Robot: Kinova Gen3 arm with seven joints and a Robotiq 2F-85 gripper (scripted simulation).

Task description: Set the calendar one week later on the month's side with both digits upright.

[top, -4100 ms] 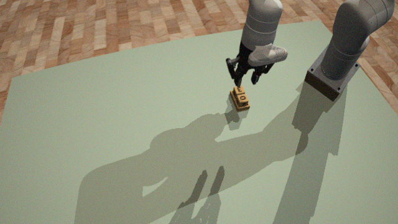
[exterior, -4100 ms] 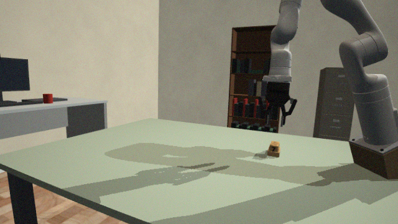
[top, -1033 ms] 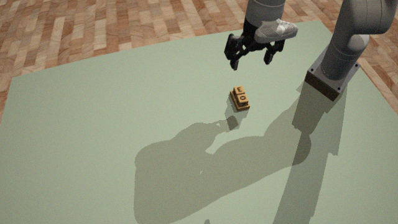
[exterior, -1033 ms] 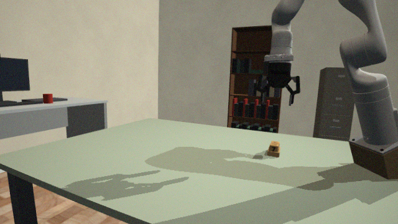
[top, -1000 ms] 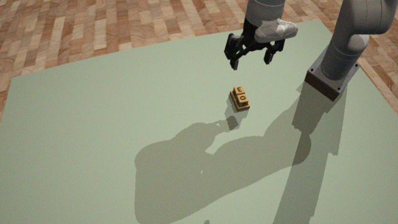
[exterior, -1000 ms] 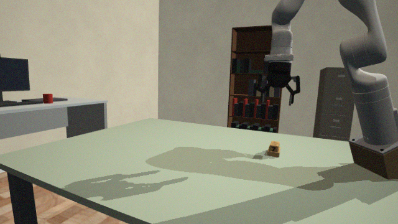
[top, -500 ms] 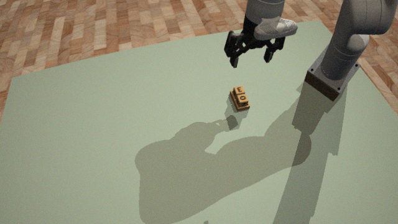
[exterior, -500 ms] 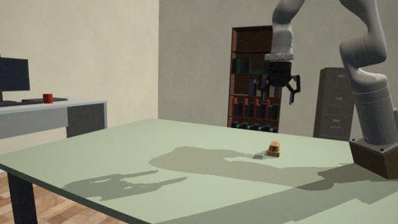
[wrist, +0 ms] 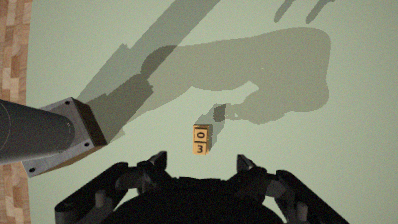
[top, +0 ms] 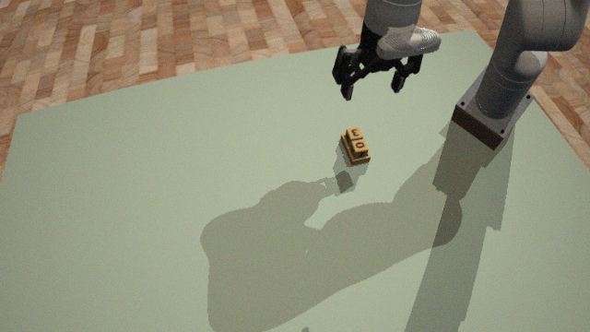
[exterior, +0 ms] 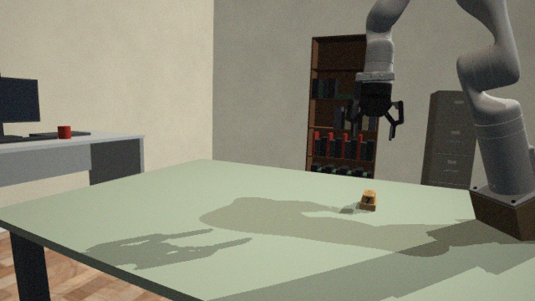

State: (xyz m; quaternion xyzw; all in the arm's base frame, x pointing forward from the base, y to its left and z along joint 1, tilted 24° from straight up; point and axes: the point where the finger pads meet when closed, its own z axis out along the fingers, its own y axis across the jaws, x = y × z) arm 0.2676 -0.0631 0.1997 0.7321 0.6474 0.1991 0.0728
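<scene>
The wooden calendar tray (top: 351, 154) sits flat on the pale green surface (top: 138, 207), carrying two cubes side by side: one with 0 on top (top: 359, 146), the other with 3 on top (top: 355, 134). Farther back and well above it hangs the gripper (top: 371, 87), its jaws spread wide and holding nothing. The arm's base (top: 489, 115) stands beyond it at the surface's edge.

I see a pale green table (top: 138, 207) carrying the wooden calendar tray (top: 356, 157) near its middle and the arm's base block (top: 489, 122) by one edge.
</scene>
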